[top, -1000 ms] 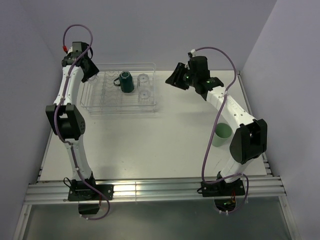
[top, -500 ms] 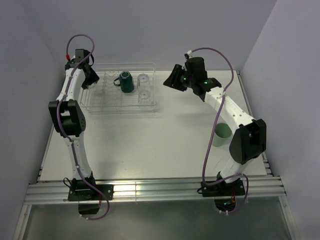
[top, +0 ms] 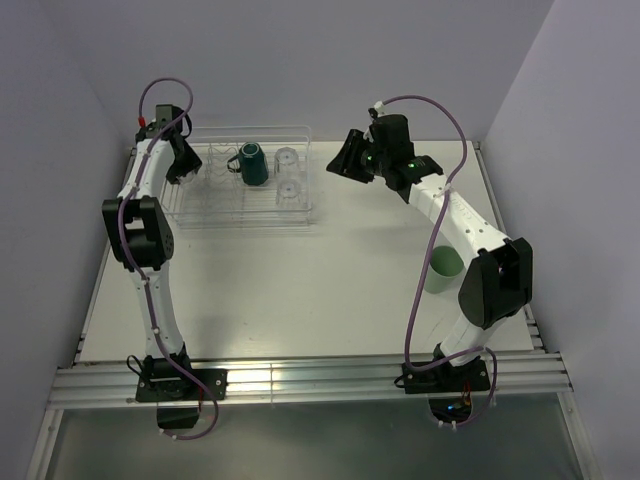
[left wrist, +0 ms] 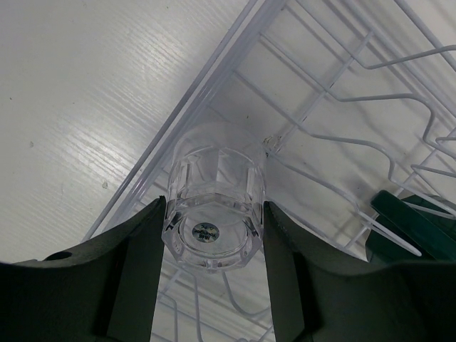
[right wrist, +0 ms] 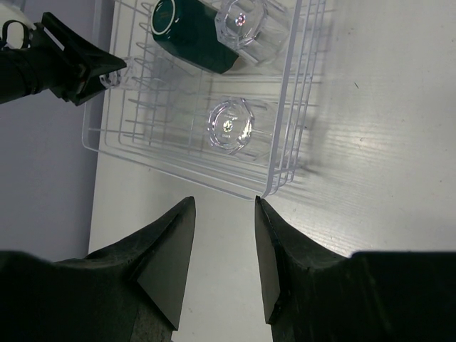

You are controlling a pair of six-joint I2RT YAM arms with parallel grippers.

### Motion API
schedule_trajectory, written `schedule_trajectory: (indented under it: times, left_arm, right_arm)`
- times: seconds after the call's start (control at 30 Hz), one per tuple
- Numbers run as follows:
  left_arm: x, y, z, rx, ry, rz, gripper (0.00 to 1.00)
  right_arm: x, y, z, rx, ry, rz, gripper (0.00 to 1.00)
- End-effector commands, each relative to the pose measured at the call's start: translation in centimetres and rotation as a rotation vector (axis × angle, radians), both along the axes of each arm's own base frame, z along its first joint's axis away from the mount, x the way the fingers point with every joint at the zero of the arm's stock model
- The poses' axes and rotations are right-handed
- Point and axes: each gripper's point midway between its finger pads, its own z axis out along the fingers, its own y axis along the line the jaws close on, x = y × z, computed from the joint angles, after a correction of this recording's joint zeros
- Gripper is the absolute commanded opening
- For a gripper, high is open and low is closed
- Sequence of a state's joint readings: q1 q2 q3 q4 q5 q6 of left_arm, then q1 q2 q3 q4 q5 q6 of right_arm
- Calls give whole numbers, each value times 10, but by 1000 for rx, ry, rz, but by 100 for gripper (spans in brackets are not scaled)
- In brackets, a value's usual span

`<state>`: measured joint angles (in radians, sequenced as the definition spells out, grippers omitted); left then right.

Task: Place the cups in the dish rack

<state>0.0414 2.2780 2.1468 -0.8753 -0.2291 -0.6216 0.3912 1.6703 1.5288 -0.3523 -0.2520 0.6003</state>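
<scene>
The white table carries the dish rack at its far left. The rack is a wide see-through cage of thin wires with rows of upright prongs. I'd guess it sits there so the left arm can feed one end and the right arm the other.

The right pincer hangs just off the rack's right end, jaws apart and nothing between them, which looks to me like waiting out of the way. The left pincer is at the rack's left end, clamped on a glass, with its fingers pressed to either side. That glass is held bottom-up right at the outer rail, presumably so it goes mouth-down over the prongs to drain. Whether it already rests on the wires I cannot tell.

Near the middle of the rack the green mug lies tipped among the prongs, handle to the left. By the right arm's elbow the mint cup stands upright on the table, well apart from the rack, the one cup not yet loaded. At the rack's right end sit a far glass and a near glass, both base-up.

The held glass is clear and faceted, with a thick base and a small round sticker at its centre. It looks smooth and bottom-heavy, so I'd expect it to slip if the grip slackened.
</scene>
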Motion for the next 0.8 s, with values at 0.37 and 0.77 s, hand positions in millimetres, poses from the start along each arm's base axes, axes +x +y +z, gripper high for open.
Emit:
schedule_trajectory:
  times: [0.37,0.77]
  left_arm:
    - [7,-3,-17,-17,5,-4,26]
    - [7,-2,-14,-15,-10,-3,72]
  right_arm:
    - [3,3,12,-4,-47,8,46]
    - [3,4,11,-12,-47,10,46]
